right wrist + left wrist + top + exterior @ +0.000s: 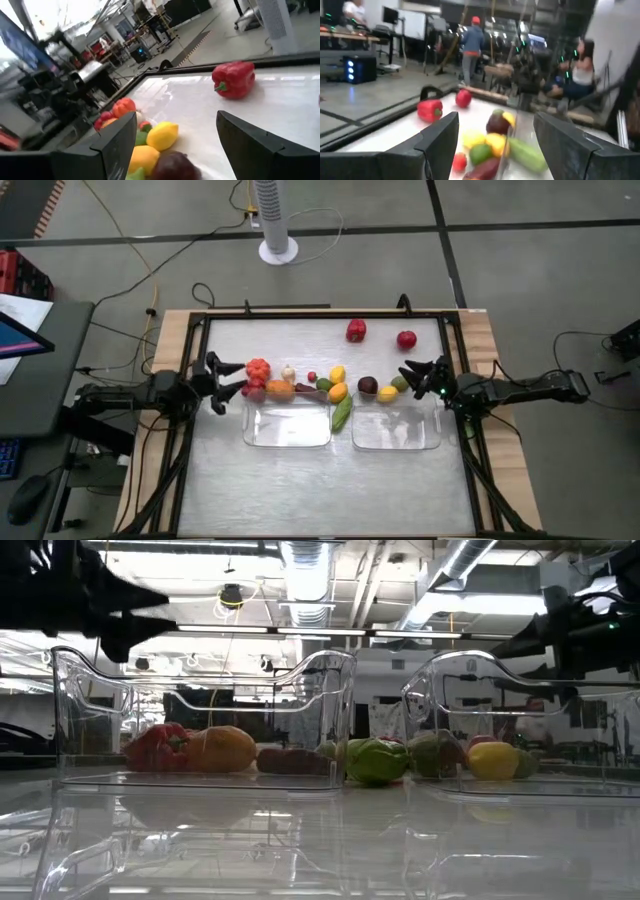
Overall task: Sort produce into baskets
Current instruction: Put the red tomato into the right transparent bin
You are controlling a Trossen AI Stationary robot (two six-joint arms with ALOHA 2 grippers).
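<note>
Nothing is sorted yet: both shallow clear plastic baskets [288, 426] [397, 429] sit empty mid-desk, the small toy produce [337, 391] strung along their far rims. Left pincer [222, 383] and right pincer [418, 377] hover at the row's ends, fingers apart, ready to pick.

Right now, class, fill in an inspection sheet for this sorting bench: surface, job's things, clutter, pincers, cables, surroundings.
Surface: pale table, bare in front of the trays.
Job's things: two clear trays, left tray and right tray, both look empty; produce lies in a row behind them; cucumber between the trays; red pepper and red apple sit apart at the far side.
Clutter: nothing seen.
Pincers: left pincer open by the row's left end; right pincer open by its right end.
Cables: cords on the floor.
Surroundings: white fan stand; people in the room beyond.
</note>
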